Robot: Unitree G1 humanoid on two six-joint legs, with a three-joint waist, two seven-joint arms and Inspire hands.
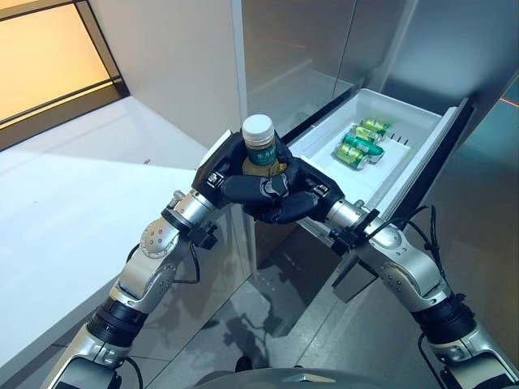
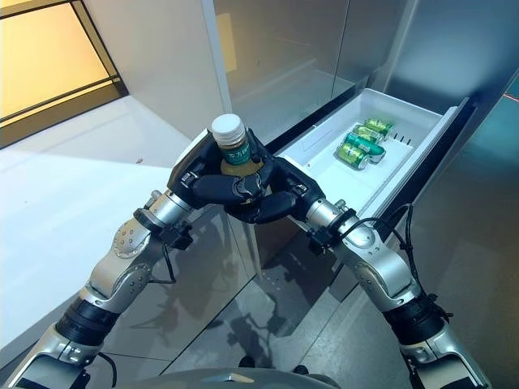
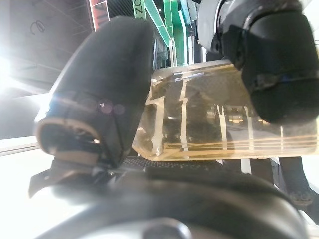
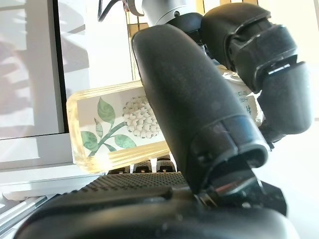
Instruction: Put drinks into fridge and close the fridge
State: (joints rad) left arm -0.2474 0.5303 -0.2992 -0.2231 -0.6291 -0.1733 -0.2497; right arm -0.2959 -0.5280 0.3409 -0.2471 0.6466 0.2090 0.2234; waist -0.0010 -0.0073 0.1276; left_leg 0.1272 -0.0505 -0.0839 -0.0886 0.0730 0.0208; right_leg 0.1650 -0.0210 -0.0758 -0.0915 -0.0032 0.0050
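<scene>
Here, the left hand is clasping one bottle (image 1: 260, 151) upright: the left hand (image 1: 229, 173) is curling its fingers round its amber body and the right hand is open at it, just beside the open white fridge drawer (image 1: 409, 168), where green cans (image 1: 360, 143) are lying in a row.

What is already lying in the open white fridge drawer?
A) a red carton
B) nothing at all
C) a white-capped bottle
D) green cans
D: several green cans lie in the white drawer, while the white-capped bottle is outside it, clasped in the left hand, with the right hand open at it.
</scene>
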